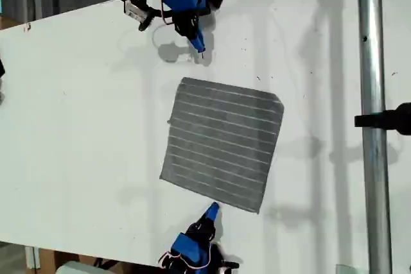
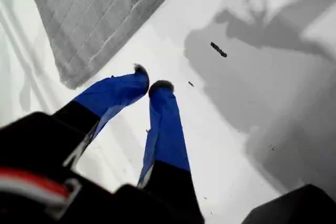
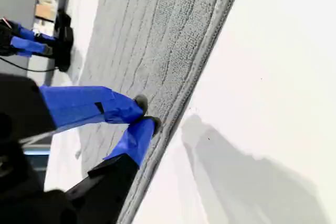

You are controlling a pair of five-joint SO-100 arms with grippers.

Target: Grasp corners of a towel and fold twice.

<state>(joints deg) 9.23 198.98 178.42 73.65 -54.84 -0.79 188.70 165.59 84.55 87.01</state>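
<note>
- The towel [image 1: 221, 144] lay flat and unfolded in the middle of the white table [image 1: 77, 126], so no fold had begun.
- My first gripper [image 2: 148, 85] hung over bare table just beside a corner [image 2: 71, 80], tips nearly together, holding nothing.
- My second gripper [image 3: 144, 111] sat at the towel's hemmed edge, jaws almost closed; I couldn't tell whether they pinched cloth.
- A metal pole [image 1: 372, 120] stood at the exterior view's right.
</note>
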